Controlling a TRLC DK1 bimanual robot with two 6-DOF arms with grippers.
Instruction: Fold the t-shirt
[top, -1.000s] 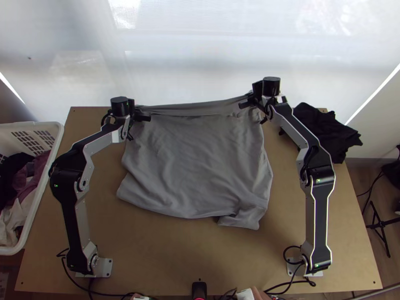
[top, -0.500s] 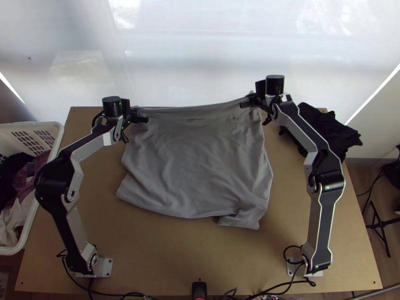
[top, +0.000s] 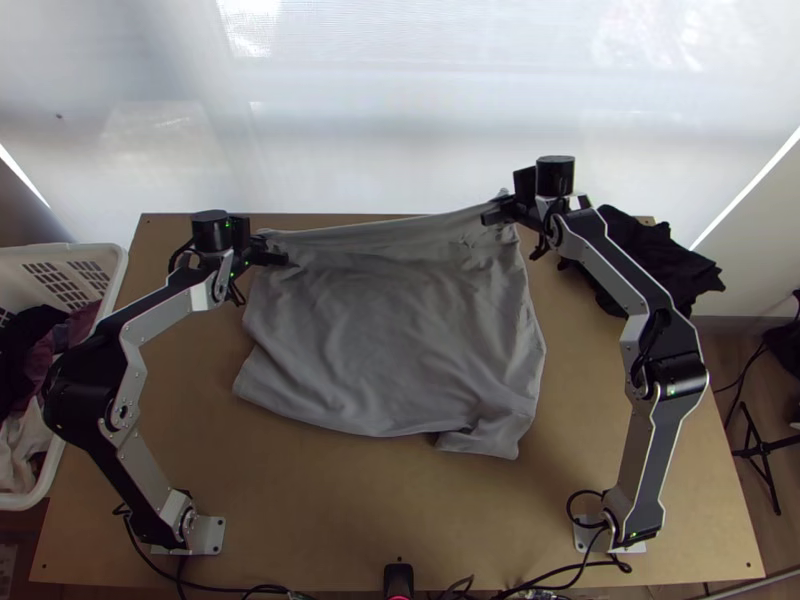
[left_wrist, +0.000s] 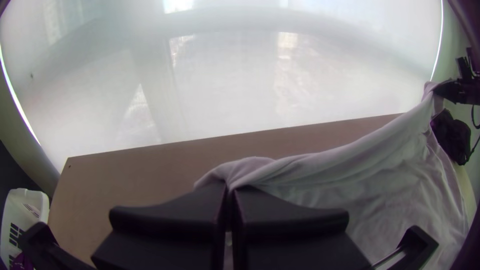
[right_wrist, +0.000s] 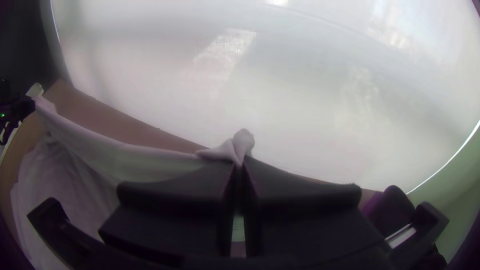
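Top view: pinching t-shirt (top: 390, 340) with left gripper (top: 272, 250) and right gripper (top: 495, 211) near far edge of table (top: 330, 500), probably tensioning for folding.

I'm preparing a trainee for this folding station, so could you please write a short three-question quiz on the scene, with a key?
1. True or false: the left gripper and the right gripper both hold the grey t-shirt along its far edge.
2. Multiple choice: what lies near the far right corner of the table?
A) a striped towel
B) a black cloth pile
C) a stack of plates
3. Fill in: the white basket stands on the ____ arm's side.

Key: 1 true; 2 B; 3 left.
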